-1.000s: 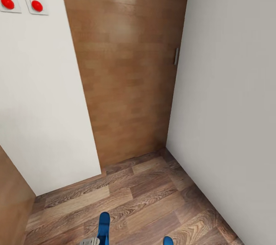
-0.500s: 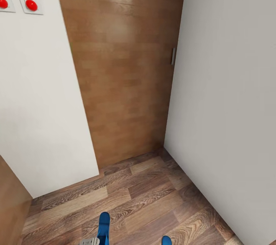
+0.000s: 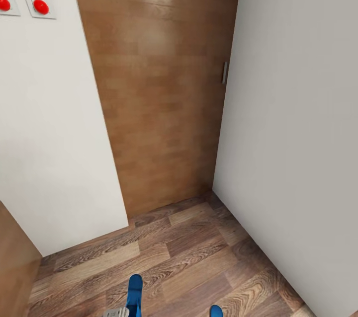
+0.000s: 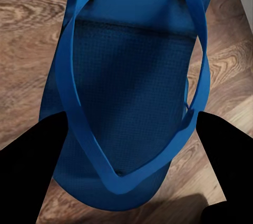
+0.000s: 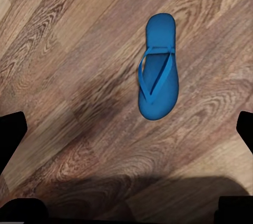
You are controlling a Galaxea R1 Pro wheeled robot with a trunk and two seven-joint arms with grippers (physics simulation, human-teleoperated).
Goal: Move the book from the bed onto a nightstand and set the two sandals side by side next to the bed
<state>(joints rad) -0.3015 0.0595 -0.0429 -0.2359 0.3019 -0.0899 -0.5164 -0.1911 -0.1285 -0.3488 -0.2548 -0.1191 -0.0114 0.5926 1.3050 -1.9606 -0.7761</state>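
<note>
The left gripper (image 4: 126,129) has its two dark fingers (image 4: 31,155) on either side of a blue sandal (image 4: 126,76), pinching it by its edges near the toe end, with the straps facing the camera. In the head view this sandal (image 3: 134,294) sticks up at the bottom edge, just left of centre, above a bit of grey gripper (image 3: 117,313).

The right gripper (image 5: 126,129) hangs over bare plank floor (image 5: 63,50), fingers (image 5: 10,134) spread wide at the frame's side edges. The second sandal (image 5: 157,68) lies flat on the floor between them, in the upper right of centre, touching nothing; its tip (image 3: 216,311) shows at the bottom of the head view.

Ahead, a narrow floor strip (image 3: 189,247) ends at a brown door (image 3: 159,83) hemmed by white walls (image 3: 293,133) on both sides. Two red buttons (image 3: 41,6) sit upper left. No writing is readable.

Since half a second ago, nothing differs.
</note>
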